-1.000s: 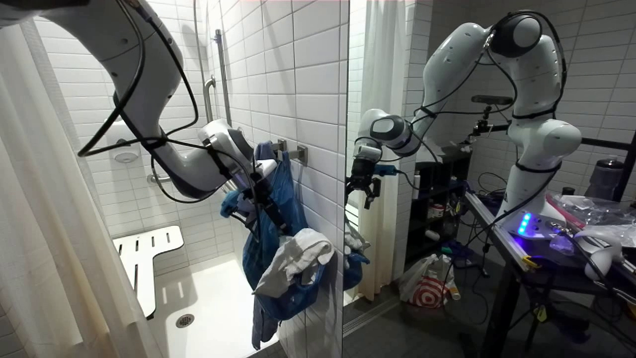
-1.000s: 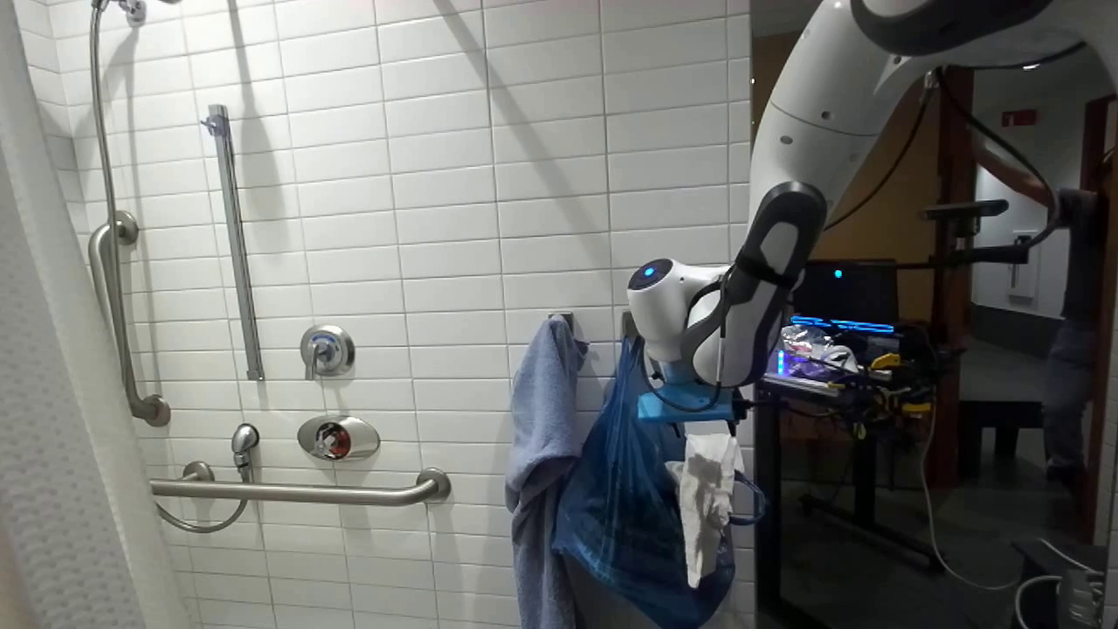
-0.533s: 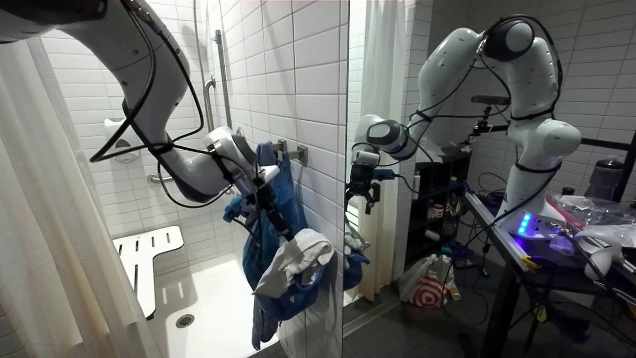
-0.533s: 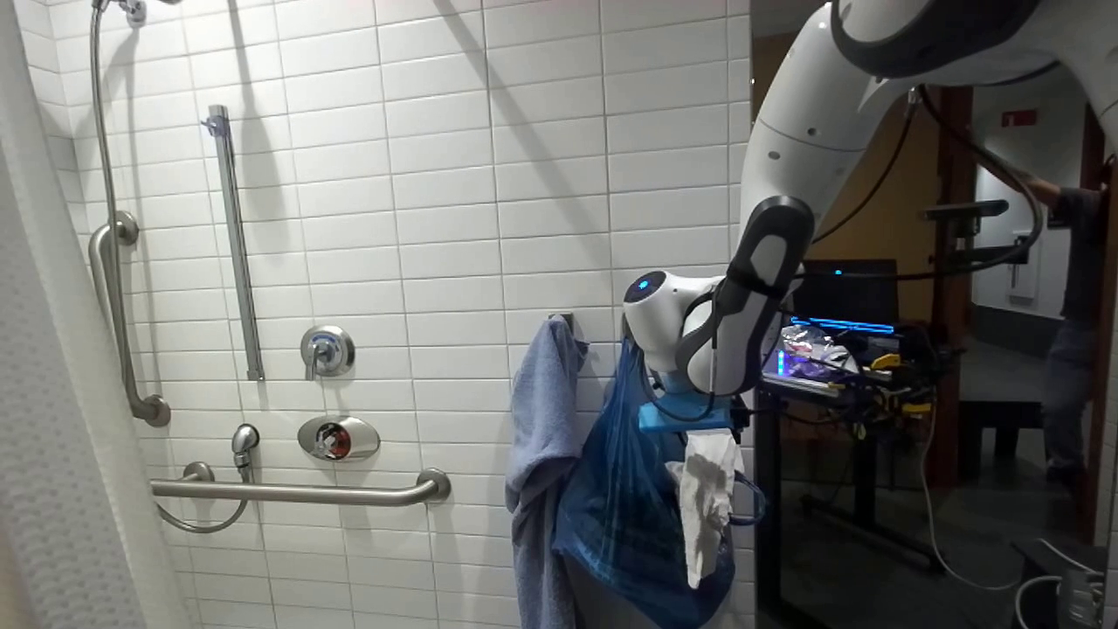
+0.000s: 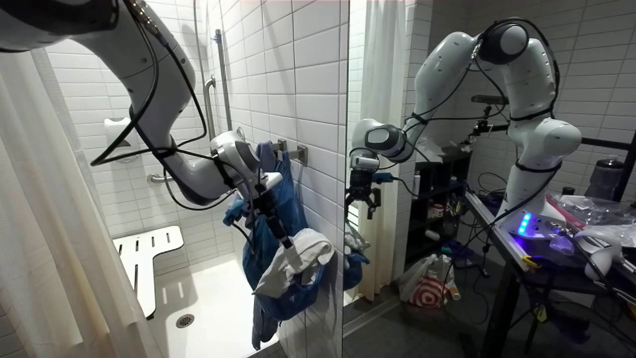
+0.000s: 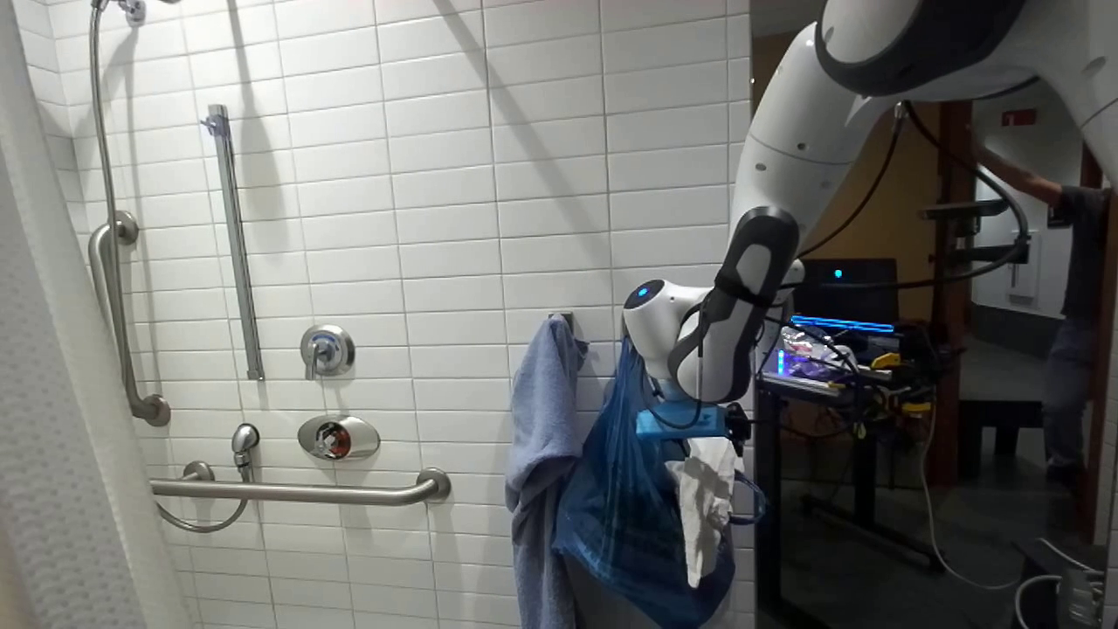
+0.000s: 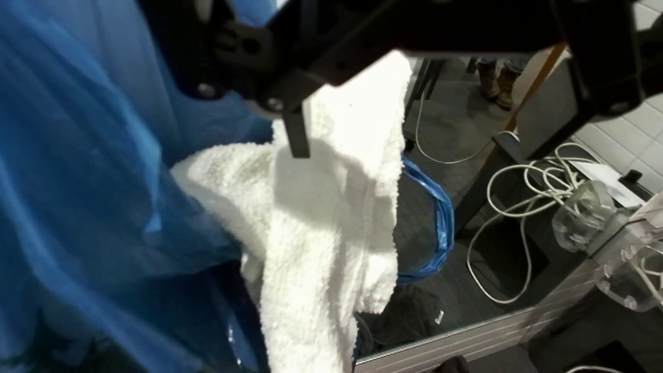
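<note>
Fingers spread, gripper (image 7: pixel 418 142) is hovering by white terry towel (image 7: pixel 321 259) at edge of blue plastic bag (image 6: pixel 603 524); centring seems wise.

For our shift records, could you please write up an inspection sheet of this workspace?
Surface: white tiled wall with hooks; a blue plastic bag and a blue-grey towel hang there.
Job's things: white cloth hanging over the bag's edge; a blue handle loop beside it.
Clutter: plastic wrapping on a table and a white shopping bag below, seen in the mirror.
Tool: open; one finger overlaps the cloth in the wrist view, contact cannot be told.
Cables: black cable looped along the arm; white cord in loose coils.
Surroundings: shower curtain, slotted seat, grab bar; a person reflected.
</note>
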You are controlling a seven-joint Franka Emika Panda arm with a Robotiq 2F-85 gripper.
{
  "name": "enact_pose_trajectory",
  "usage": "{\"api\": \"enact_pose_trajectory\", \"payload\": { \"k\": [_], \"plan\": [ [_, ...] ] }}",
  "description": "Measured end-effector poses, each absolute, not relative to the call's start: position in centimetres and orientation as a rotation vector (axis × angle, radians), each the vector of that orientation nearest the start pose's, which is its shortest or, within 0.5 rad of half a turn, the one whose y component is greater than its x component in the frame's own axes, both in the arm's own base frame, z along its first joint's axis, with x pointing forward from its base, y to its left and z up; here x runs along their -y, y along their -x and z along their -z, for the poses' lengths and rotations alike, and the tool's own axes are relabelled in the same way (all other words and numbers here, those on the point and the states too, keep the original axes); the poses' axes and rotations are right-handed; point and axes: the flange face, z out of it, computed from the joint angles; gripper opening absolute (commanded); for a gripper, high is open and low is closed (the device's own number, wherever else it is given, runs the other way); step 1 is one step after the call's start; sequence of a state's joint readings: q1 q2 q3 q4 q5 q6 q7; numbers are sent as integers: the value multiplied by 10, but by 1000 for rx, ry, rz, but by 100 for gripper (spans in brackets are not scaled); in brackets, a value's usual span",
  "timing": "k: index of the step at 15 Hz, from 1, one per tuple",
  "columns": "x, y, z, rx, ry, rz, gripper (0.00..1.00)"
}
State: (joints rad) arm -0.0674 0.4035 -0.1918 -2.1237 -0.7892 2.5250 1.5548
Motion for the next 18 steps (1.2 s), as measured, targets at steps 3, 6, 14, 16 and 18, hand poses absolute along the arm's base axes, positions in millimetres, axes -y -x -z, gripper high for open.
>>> {"api": "enact_pose_trajectory", "payload": {
  "k": [3,6,14,16,18],
  "plan": [
    [143,-557,-211,-1924,2954,496,100],
    [149,-557,-201,-1944,2950,450,100],
    [159,-564,-195,-1939,2952,420,100],
    [156,-569,-198,-1906,2942,454,100],
    [149,-574,-201,-1860,2923,500,100]
  ]
}}
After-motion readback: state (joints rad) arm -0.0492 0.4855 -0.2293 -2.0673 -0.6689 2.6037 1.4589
